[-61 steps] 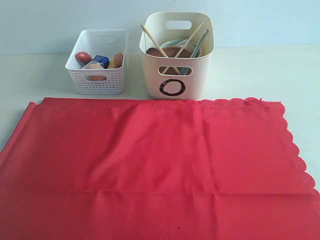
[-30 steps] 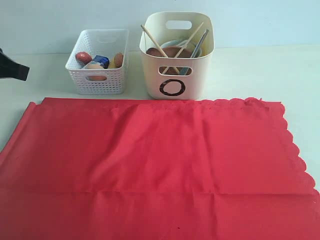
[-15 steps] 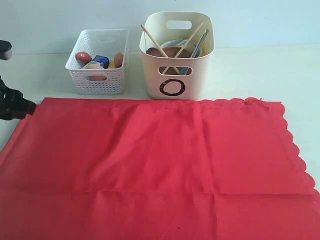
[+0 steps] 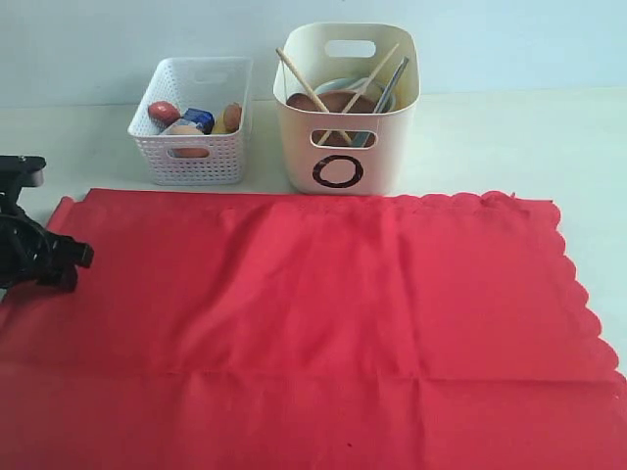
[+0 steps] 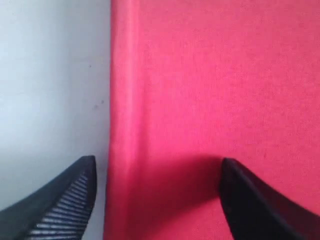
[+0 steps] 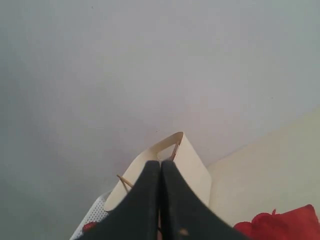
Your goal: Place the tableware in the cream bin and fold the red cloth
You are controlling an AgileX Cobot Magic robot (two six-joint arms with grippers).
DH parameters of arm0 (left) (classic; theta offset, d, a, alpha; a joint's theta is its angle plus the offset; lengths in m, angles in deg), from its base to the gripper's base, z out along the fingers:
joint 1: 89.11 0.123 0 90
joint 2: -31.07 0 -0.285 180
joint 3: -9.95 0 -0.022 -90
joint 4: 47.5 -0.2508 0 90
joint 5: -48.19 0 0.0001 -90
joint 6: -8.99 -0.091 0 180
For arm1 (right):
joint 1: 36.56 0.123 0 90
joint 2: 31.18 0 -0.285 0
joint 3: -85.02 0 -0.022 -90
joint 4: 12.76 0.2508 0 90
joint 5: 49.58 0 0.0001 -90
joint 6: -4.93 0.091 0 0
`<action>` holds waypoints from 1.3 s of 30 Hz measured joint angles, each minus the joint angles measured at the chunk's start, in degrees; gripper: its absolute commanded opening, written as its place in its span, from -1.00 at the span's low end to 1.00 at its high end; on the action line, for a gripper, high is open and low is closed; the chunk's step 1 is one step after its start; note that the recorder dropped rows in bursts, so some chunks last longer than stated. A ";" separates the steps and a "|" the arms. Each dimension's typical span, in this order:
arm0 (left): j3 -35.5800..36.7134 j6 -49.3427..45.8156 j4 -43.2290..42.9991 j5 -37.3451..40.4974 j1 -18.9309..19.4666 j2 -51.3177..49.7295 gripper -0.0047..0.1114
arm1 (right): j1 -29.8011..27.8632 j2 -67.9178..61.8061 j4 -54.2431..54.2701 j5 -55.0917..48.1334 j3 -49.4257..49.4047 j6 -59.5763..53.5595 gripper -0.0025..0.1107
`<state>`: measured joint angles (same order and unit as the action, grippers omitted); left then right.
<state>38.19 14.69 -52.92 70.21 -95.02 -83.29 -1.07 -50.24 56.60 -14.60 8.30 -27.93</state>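
Two sets of fingers show. The left fingers (image 4: 73,264) are spread apart and hold nothing. They straddle the side edge of the red cloth (image 4: 313,313), one tip over the bare counter (image 4: 490,137) and the other over the fabric; whether they touch it I cannot tell. The cloth lies flat and unfolded, stretching away from them. The right fingers (image 6: 160,172) are pressed together, empty and raised. Beyond their tips stands the cream bin (image 4: 377,147), holding wooden chopsticks (image 4: 304,88), a brown round plate (image 4: 333,101) and a slim metal-handled utensil (image 4: 397,83). A white lattice basket (image 4: 196,162) sits nearer the left fingers than the bin does.
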 measured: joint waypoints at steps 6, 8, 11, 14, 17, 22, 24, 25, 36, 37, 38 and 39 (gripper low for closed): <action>-0.47 0.50 1.71 -2.00 0.00 -1.38 -0.34 | 0.00 0.00 -2.01 -0.45 0.00 -0.10 -0.96; -0.62 0.50 2.44 -2.51 0.00 -1.82 -0.60 | 0.00 0.00 -2.11 -0.55 0.00 -0.10 -0.96; -0.92 0.59 2.56 -3.14 0.00 -2.57 -0.92 | 0.00 0.00 -3.09 -1.22 0.00 -0.21 -0.96; -1.06 0.59 2.56 -3.14 0.00 -2.70 -0.92 | 0.00 0.00 -8.81 -4.40 0.00 -0.11 -0.96; -1.52 0.71 2.56 -2.58 0.00 -2.70 -0.92 | 0.00 -1.06 -19.27 -10.25 1.03 1.53 -0.96; -4.48 0.71 2.11 6.16 0.00 -2.20 -0.92 | 0.00 -8.86 -24.93 -17.09 4.86 2.44 -0.96; -5.86 0.71 1.76 12.63 0.00 -1.62 -0.92 | 0.00 -15.13 -25.52 -19.87 7.08 2.44 -0.96; -6.42 0.71 1.62 14.98 0.00 -1.12 -0.92 | 0.00 -18.78 -25.80 -21.32 8.21 2.44 -0.96; -12.57 -0.48 1.37 28.46 0.00 12.38 -0.92 | 0.00 -62.37 -27.03 -44.28 29.49 2.28 -0.96; -12.83 -0.58 1.20 28.73 0.00 13.68 -0.92 | 0.00 -65.82 -27.16 -45.85 31.32 1.98 -0.96; -12.93 -0.72 1.11 29.02 0.00 14.85 -0.92 | 0.00 -68.99 -27.15 -47.39 33.07 1.85 -0.96; -13.19 -0.72 0.97 29.25 0.00 15.89 -0.92 | 0.00 -71.97 -27.15 -48.87 34.81 1.72 -0.96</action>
<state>25.01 13.97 -51.94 99.46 -95.02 -67.40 -1.07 -122.21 29.45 -63.46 43.10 -26.21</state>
